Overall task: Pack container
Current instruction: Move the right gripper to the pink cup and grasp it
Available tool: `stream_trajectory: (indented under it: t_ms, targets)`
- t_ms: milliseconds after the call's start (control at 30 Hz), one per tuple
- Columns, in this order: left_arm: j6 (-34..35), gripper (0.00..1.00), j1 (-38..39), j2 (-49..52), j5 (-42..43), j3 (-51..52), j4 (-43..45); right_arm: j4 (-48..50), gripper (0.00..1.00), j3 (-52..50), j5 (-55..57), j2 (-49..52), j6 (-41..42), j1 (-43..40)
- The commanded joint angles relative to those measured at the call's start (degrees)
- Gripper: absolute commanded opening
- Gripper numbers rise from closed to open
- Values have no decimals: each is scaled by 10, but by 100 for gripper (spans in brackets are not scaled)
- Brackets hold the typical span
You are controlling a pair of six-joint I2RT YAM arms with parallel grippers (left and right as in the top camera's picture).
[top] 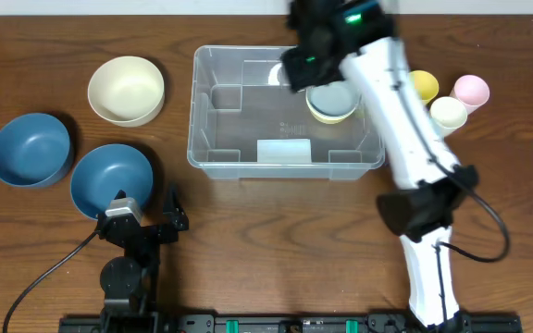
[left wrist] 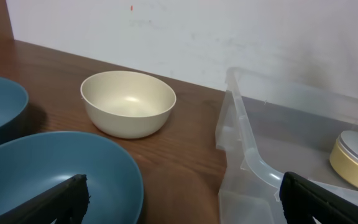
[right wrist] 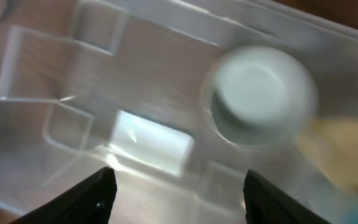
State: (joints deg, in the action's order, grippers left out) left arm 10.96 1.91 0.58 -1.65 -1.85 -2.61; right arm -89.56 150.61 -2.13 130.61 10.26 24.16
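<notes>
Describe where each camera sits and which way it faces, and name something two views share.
Overhead: above the table, looking straight down on the container, left arm and right arm.
Left wrist: low near the table, facing the back wall past blue bowl and cream bowl; open left gripper at bottom.
Right wrist: above the container, looking down into it; open right gripper at bottom.
Shared: both wrist views show the upturned bowl inside the container.

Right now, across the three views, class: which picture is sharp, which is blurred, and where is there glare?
Right wrist view: motion-blurred throughout, smearing the container and the pale bowl inside it. Left wrist view: sharp, with a soft highlight inside the cream bowl. Overhead view: crisp, except the right arm blurring at its far end.
</notes>
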Motion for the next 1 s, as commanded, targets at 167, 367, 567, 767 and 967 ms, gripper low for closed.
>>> stream_trajectory:
  t_ms: [167, 367, 567, 767, 967]
  targets:
    - [5, 98, -2, -3, -1, 16, -15, -78, 69, 7, -23, -38, 69, -170]
    - [5, 98, -2, -3, -1, 16, -15, -78, 69, -36, -10, -38, 86, -248]
    - [5, 98, -2, -3, -1, 16, -15, -77, 72, -91, 49, -38, 90, -342]
    - [5, 98, -2, -3, -1, 16, -15, -34, 71, -130, 47, -37, 90, -447]
    - [5, 98, -2, -3, -1, 16, -15, 67, 70, -191, -3, -37, 64, -503]
